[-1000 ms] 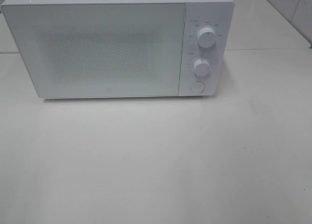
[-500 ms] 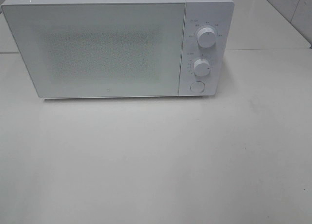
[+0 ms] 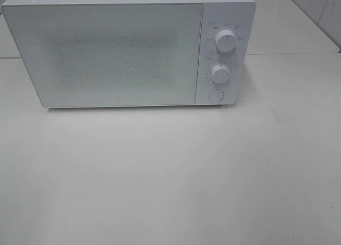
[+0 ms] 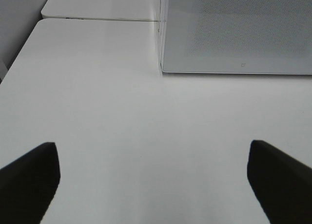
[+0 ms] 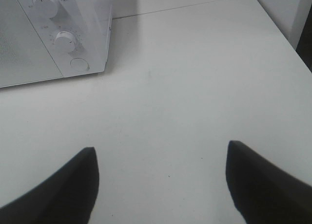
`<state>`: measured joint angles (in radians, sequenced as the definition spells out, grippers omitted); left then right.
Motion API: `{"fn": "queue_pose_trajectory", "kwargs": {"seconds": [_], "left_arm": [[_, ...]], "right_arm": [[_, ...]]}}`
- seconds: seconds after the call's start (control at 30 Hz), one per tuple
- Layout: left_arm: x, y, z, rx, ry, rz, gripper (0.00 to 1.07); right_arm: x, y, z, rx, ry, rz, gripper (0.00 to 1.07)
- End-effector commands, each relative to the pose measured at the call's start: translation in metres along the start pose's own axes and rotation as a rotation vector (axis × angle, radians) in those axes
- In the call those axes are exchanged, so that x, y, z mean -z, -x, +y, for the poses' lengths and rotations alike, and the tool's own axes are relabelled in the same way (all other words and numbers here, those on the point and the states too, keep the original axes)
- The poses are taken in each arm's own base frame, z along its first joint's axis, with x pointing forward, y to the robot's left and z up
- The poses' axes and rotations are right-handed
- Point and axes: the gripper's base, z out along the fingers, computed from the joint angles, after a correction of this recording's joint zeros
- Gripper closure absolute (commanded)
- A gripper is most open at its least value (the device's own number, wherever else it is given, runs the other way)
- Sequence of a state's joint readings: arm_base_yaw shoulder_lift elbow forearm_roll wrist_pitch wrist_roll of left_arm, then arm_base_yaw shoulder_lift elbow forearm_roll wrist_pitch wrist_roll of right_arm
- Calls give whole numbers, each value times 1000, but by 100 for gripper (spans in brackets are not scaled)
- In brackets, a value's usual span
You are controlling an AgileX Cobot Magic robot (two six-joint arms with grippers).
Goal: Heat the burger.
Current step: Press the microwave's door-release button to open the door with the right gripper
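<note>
The burger is out of view in every frame. A white microwave (image 3: 128, 48) stands at the back of the table with its door (image 3: 106, 53) shut; its two dials (image 3: 226, 41) and a round button (image 3: 214, 95) sit on the right panel. Neither arm shows in the high view. My left gripper (image 4: 153, 182) hovers open over bare table in front of the door's lower left corner (image 4: 165, 68). Over the table to the right of the control panel (image 5: 63, 39), my right gripper (image 5: 161, 182) also stands open. Nothing is between either pair of fingers.
The white tabletop (image 3: 170, 176) stretches in front of the microwave. A table seam (image 4: 97, 18) runs behind the microwave's left side. A tiled wall (image 3: 319, 10) rises at the back right, near the table's right edge (image 5: 278, 29).
</note>
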<state>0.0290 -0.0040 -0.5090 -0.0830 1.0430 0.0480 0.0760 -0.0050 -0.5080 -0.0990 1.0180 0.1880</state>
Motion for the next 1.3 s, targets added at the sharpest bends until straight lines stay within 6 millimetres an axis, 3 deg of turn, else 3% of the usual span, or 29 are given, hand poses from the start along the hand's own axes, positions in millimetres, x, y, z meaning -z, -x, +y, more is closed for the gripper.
{"fn": "queue_pose_trajectory", "kwargs": {"seconds": [0.03,0.33,0.63,0.83,1.3], "left_arm": [[2,-2,0,-1,3,-21,6],[2,-2,0,-1,3,-21,6],[2,-2,0,-1,3,-21,6],[2,-2,0,-1,3,-21,6],[2,-2,0,-1,3,-21,6]], "right_arm": [[3,-1,0,1,0,-37,39],[6,9,1,2,0,-34,39],[-11,28,6,12,0,4,39],[-29,45,10,20,8,-6,39],[-95,77,22,44,24,37,39]]}}
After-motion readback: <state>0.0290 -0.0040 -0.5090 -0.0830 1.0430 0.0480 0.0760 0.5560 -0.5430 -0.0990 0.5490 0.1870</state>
